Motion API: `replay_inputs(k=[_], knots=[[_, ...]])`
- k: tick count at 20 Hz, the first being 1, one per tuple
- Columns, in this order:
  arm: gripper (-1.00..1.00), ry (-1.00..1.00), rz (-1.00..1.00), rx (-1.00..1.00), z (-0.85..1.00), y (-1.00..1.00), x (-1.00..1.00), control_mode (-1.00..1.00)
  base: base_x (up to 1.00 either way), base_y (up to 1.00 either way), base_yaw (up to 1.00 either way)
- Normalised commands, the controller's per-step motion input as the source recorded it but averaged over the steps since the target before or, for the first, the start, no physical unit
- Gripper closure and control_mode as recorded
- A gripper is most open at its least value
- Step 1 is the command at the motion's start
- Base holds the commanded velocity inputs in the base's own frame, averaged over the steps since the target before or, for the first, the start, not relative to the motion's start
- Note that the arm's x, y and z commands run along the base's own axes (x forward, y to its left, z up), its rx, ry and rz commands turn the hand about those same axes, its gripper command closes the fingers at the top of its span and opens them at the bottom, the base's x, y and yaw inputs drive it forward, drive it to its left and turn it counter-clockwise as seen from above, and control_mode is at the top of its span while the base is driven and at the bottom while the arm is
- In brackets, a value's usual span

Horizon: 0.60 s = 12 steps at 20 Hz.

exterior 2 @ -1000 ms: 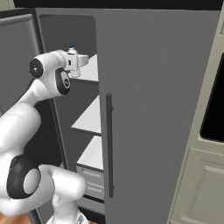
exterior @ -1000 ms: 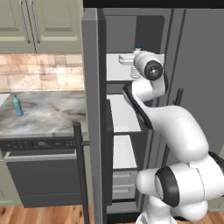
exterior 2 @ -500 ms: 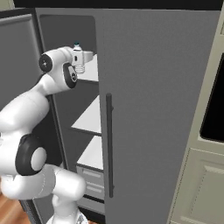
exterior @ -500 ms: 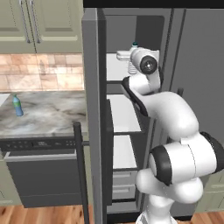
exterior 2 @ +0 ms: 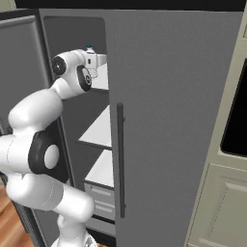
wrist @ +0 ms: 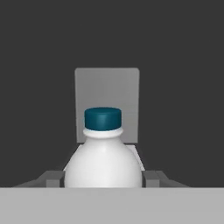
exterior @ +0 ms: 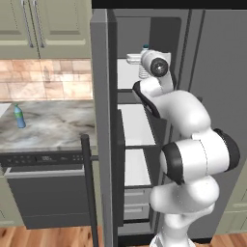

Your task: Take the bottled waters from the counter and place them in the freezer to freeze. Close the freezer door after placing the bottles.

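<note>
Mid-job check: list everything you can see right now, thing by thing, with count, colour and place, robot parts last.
White bottle: one, dark teal cap, held inside the freezer at top-shelf height.
Blue bottle: one, partly green, upright on the counter.
Counter: one, grey-beige marbled, left of the freezer.
Freezer: one, dark inside, white shelves and drawers.
Freezer door: one, grey, open.
Refrigerator door: one, grey, shut.
Dishwasher: one, black-fronted, under the counter.
Wall cabinets: pale green, above the counter.
Gripper: one, jaws shut on the white bottle.
</note>
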Motion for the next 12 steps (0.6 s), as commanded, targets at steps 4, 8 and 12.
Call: replay_inputs(k=[4,8,12], knots=[[1.0,0.02,0.0,0.0,-0.14,0.0,0.19,-1.0,0.0,0.0,0.0],[1.0,0.0,0.0,0.0,-0.19,0.0,0.07,-1.0,0.0,0.0,0.0],[1.0,0.0,0.0,0.0,-0.2,0.0,0.01,-1.0,0.0,0.0,0.0]])
